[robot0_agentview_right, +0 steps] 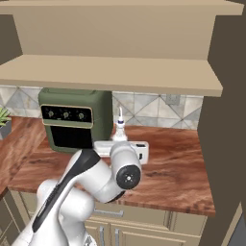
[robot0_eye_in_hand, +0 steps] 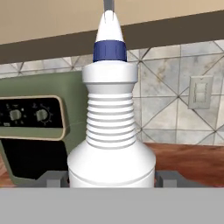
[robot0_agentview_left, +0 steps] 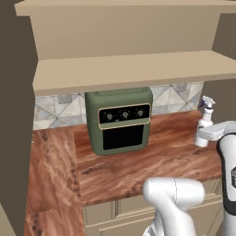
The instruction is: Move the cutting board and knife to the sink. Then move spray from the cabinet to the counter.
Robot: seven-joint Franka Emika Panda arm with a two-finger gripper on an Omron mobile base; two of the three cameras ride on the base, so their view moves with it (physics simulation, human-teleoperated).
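The white spray (robot0_eye_in_hand: 111, 131) stands upright between my gripper's (robot0_eye_in_hand: 111, 179) two fingertips, which press its lower body from both sides. From the left base view the spray (robot0_agentview_left: 205, 120) sits at the right end of the red-brown counter (robot0_agentview_left: 152, 161), with my gripper (robot0_agentview_left: 201, 137) shut around its base. The right base view shows the spray (robot0_agentview_right: 119, 129) rising just above my gripper (robot0_agentview_right: 117, 144), low over the counter (robot0_agentview_right: 178, 163). Whether its bottom touches the wood I cannot tell. The tan open cabinet (robot0_agentview_left: 129, 69) hangs above. The cutting board, knife and sink are out of view.
A green countertop oven (robot0_agentview_left: 119, 120) stands on the counter left of the spray, close behind it in the hand view (robot0_eye_in_hand: 30, 127). A tiled backsplash with a wall outlet (robot0_eye_in_hand: 200, 92) runs behind. A dark wall panel (robot0_agentview_right: 226, 120) bounds the counter's right end. A plant (robot0_agentview_right: 2, 120) sits far left.
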